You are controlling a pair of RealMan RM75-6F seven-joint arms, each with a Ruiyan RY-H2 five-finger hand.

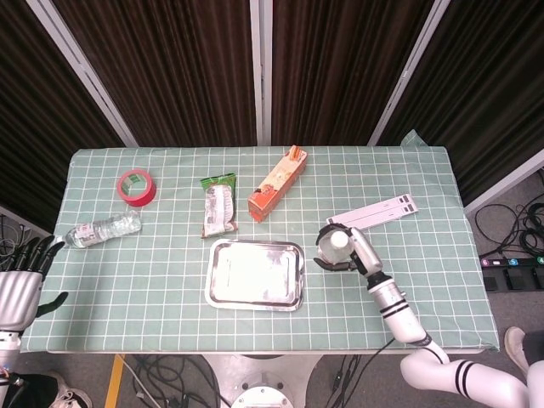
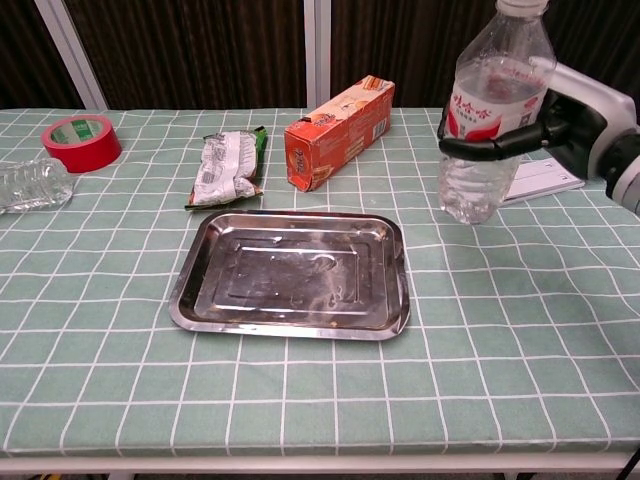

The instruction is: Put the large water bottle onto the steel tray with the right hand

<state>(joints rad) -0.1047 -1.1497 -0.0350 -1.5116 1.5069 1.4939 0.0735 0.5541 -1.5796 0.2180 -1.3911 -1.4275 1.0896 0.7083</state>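
My right hand (image 2: 545, 122) (image 1: 344, 252) grips the large clear water bottle (image 2: 490, 110) (image 1: 333, 245) by its red label and holds it upright in the air, just right of the steel tray (image 2: 292, 273) (image 1: 255, 273). The tray lies bare near the table's front middle. My left hand (image 1: 19, 285) hangs off the table's left edge, fingers spread and holding nothing.
A small crushed bottle (image 1: 104, 229) and a red tape roll (image 1: 136, 187) lie at the left. A snack packet (image 1: 219, 206) and an orange carton (image 1: 276, 184) sit behind the tray. A white strip (image 1: 374, 214) lies at the right.
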